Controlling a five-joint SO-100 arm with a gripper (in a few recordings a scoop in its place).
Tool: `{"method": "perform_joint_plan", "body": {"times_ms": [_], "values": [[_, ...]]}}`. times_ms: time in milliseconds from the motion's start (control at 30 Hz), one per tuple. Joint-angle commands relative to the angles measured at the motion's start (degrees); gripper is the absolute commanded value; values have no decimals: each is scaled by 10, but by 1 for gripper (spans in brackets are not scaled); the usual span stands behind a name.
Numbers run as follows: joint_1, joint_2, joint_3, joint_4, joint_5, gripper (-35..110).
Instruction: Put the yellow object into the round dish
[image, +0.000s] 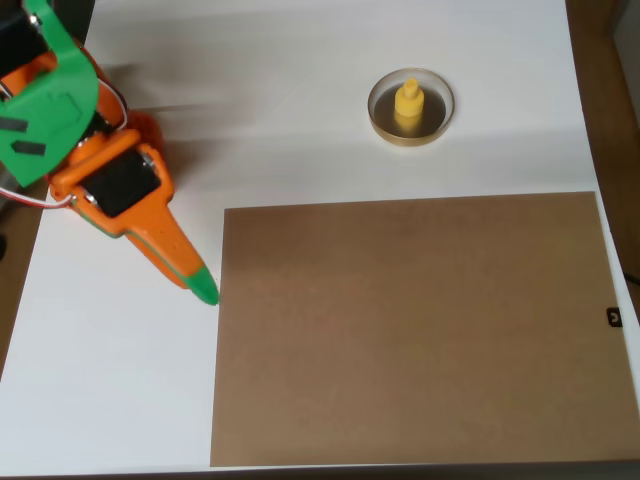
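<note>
Looking straight down in the overhead view, we see a smooth white table (300, 110) with a large flat rectangle of matte brown board (415, 330) lying on its lower right part. Near the top, on the bare white surface beyond the board's far edge, sits the round dish (378, 112), shallow, with a gold-tan rim and a dark glossy inside. The yellow object (408, 104) stands upright inside the dish, roughly at its middle: a small plastic piece with a wider round base and a narrower knob on top.

At the upper left we find the arm, made of orange plastic with bright green panels and a black block set into it. Its gripper (200, 285) tapers to a point with a green tip, just beside the board's left edge and well apart from the dish. The fingers are partly open with nothing between them. A small black mark (614, 317) shows at the board's right edge; we cannot read it.
</note>
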Motion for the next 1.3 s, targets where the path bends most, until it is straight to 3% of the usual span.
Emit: {"method": "perform_joint_plan", "body": {"times_ms": [0, 500, 733, 933, 1267], "values": [[33, 47, 40, -22, -17, 26], [47, 243, 259, -35, -36, 25], [43, 275, 303, -40, -32, 26], [37, 275, 318, -49, -25, 15], [59, 275, 320, -54, 10, 10]]}}
